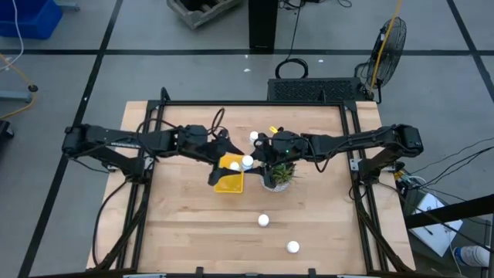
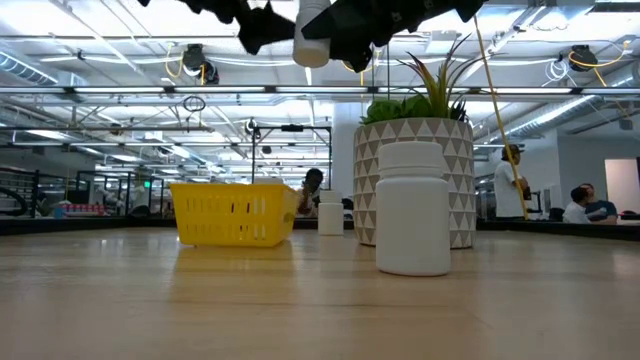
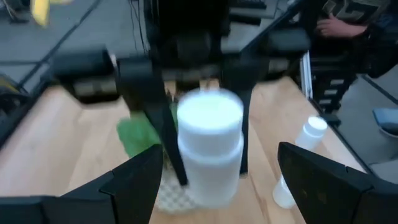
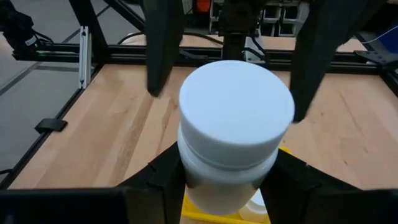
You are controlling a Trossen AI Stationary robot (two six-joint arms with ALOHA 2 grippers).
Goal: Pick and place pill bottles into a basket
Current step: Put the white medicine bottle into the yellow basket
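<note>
My right hand [image 4: 227, 180] grips a bottle [image 4: 231, 134] upright, lifted clear so it passes the rim of the basket [image 1: 229, 181] beneath. My left hand [image 3: 214, 177] faces it, fingers spread, holding nothing. The plant [image 1: 279, 175] crowds the basket's right. Two bottles [image 1: 263, 221] wait on open surface [image 1: 185, 224] toward the near edge.

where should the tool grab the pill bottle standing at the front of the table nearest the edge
Take that pill bottle around its straight cylindrical body just under the cap, coming straight down from above with one finger on each side. It stands upright and alone on the bare wooden table, with only another bottle some way off, so nothing blocks a top-down approach. This is a judgement.
</note>
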